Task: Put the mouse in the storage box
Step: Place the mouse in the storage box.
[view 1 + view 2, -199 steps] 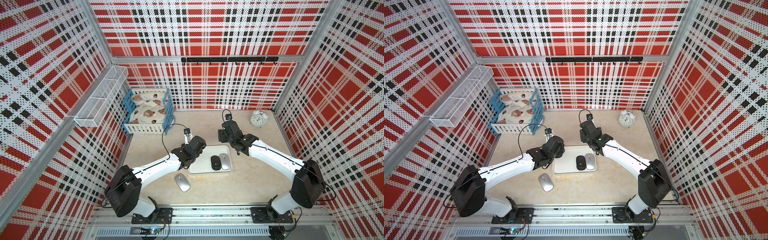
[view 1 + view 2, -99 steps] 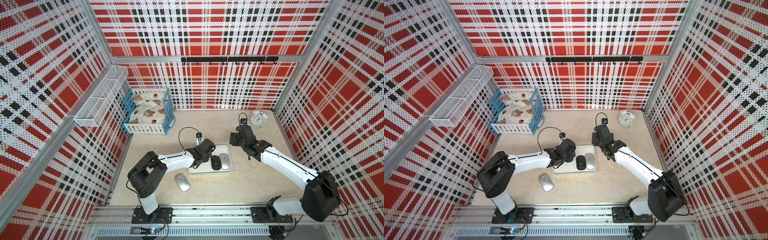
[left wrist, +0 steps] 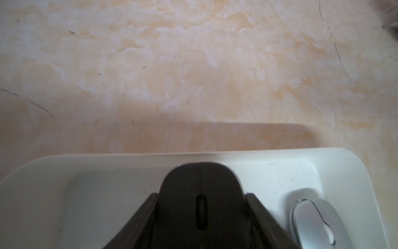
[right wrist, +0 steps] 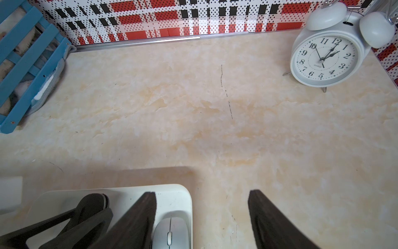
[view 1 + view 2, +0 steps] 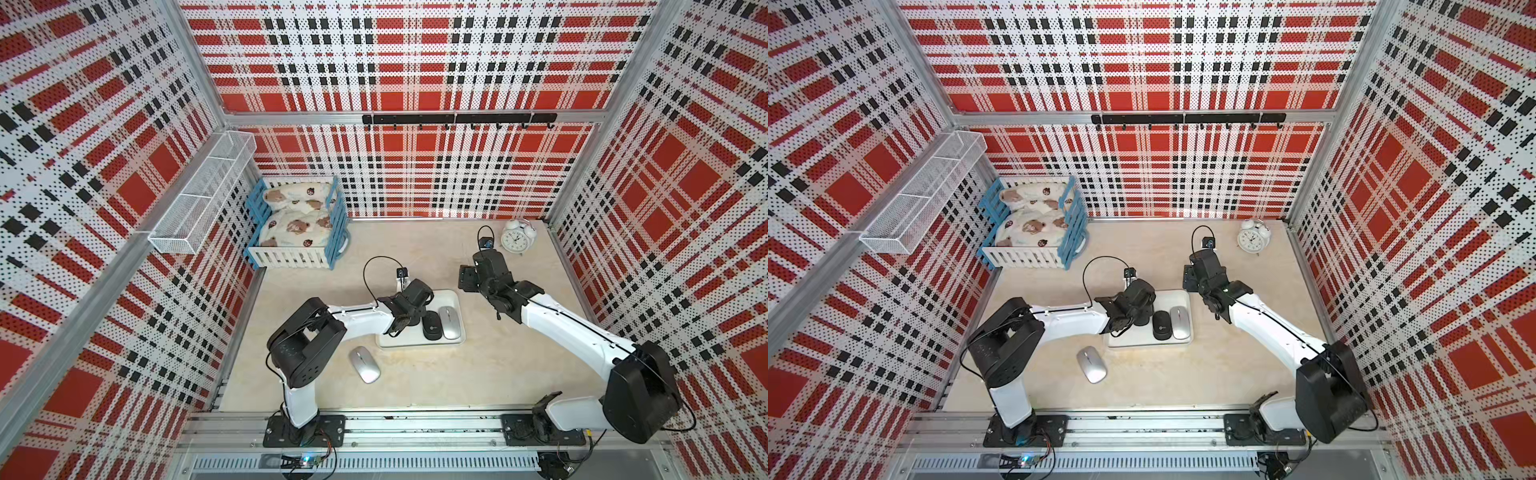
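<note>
The black mouse (image 3: 200,179) is pinched in my left gripper (image 3: 201,196), jaws closed on its sides, down inside the left end of the storage box (image 3: 86,163). Can't tell if it's touching the box floor. A second black mouse (image 5: 432,328) and a silver mouse (image 5: 451,322) lie in the box just right of it. My right gripper (image 4: 202,191) hangs wide open and empty by the box's far right corner. A loose silver mouse (image 5: 364,364) sits on the surface (image 5: 457,382) near the box.
</note>
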`<state>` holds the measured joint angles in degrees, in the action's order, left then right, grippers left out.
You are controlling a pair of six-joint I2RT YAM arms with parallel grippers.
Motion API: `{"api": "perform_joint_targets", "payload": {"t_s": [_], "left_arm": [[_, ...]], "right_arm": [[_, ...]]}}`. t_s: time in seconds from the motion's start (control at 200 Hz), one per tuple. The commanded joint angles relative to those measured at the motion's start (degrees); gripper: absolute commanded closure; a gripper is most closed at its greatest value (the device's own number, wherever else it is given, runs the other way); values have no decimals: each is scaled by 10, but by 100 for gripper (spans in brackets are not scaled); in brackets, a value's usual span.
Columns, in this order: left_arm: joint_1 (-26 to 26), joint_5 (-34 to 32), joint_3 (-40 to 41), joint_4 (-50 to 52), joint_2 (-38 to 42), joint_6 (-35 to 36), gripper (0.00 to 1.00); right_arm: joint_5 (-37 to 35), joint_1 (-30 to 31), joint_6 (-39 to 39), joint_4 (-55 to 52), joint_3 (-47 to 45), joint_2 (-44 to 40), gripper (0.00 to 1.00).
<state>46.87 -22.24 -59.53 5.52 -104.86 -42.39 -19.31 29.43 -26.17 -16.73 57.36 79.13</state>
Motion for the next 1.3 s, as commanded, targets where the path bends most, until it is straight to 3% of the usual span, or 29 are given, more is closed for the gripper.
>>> {"api": "perform_joint_targets", "payload": {"t_s": [0.0,0.772,1.298], "left_arm": [[10,10,-6,-5,-2,-5,53],[28,52,18,41,-7,-45,49],[37,36,-6,81,19,-57,22]], "right_arm": [[-2,-4,10,7,14,3,25],[-1,-5,4,8,3,6,25],[1,-5,8,10,4,13,26]]}}
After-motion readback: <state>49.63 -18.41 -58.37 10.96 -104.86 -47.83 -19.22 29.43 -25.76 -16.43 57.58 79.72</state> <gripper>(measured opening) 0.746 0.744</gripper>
